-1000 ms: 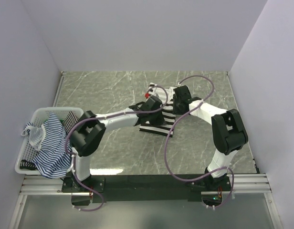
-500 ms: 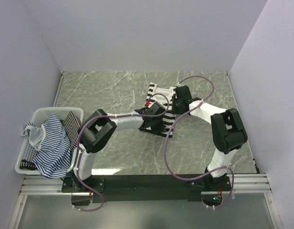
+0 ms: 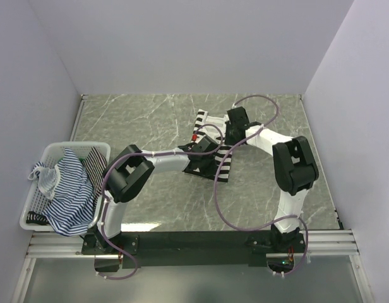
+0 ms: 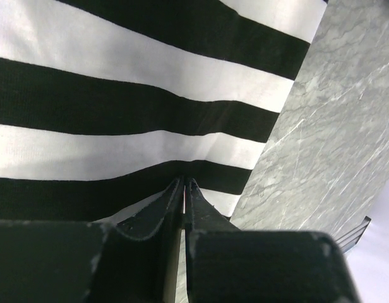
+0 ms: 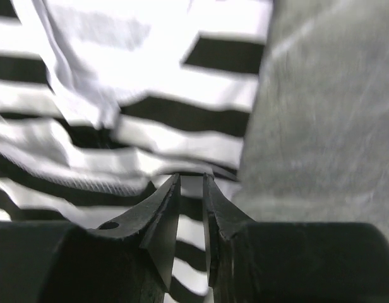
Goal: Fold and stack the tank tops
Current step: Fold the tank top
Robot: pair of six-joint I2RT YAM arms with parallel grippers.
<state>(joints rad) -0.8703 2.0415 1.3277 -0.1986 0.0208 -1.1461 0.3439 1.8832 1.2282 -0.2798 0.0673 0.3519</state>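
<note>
Black-and-white tank top (image 3: 222, 166) sits mid-frame in the top view. Left gripper (image 4: 183, 183) is pinched together on its edge. Right gripper (image 5: 191, 178) is nearly closed over the cloth, but the view is blurred and I cannot tell if it grips. Risk: a one-sided pull skews the fold, or the cloth slips free.

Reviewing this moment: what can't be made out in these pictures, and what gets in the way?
- Top view: both arms cover most of the black-and-white tank top, so how far it is folded is hidden.
- Right wrist view: motion blur hides whether the right gripper pinches cloth.
- Top view: the blue-striped tank tops overlap in the basket; their number is unclear.
- Left wrist view: the frame edges cut off the garment's outline.
</note>
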